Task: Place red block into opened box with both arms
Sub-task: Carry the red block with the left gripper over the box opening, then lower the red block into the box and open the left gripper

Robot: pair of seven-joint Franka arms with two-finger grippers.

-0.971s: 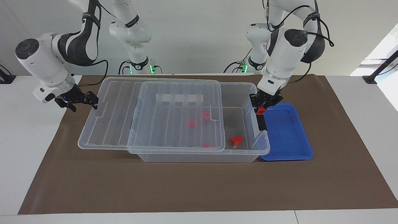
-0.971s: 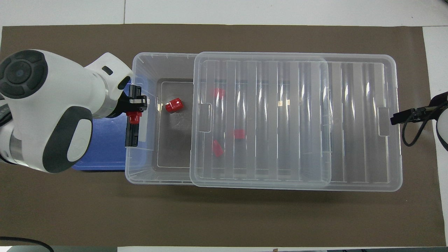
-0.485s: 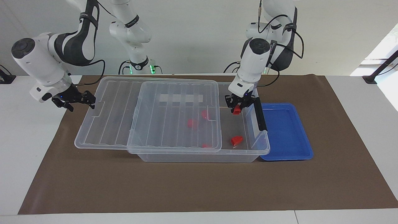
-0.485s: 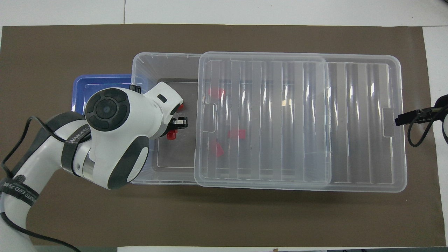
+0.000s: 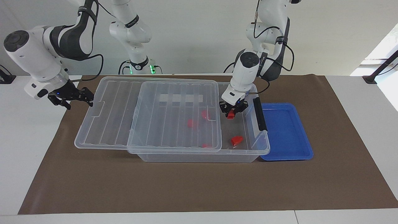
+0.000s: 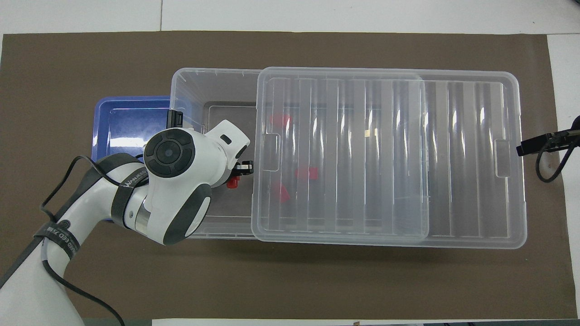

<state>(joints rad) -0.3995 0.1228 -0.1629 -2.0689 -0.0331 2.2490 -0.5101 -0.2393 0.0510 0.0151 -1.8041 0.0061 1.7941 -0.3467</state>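
My left gripper point(image 5: 230, 112) is shut on a small red block point(image 5: 230, 115) and holds it low over the uncovered end of the opened box point(image 5: 199, 157), close to the lid's edge. In the overhead view the left gripper point(image 6: 235, 174) and the red block point(image 6: 233, 182) peek out from under the arm. The ribbed clear lid point(image 5: 108, 124) lies slid toward the right arm's end and overhangs the box there. At the lid's overhanging end rim my right gripper point(image 5: 90, 99) stands open.
Several other red pieces lie in the box: one in the uncovered part point(image 5: 237, 140), others under the lid point(image 5: 192, 123). A black latch bar point(image 5: 259, 113) sits on the box's end wall. A blue tray point(image 5: 286, 130) lies beside that end.
My left gripper carried the red block from the box's end wall by the blue tray to over the box's uncovered part. The right gripper drew back slightly, and the lid slid a little with it.
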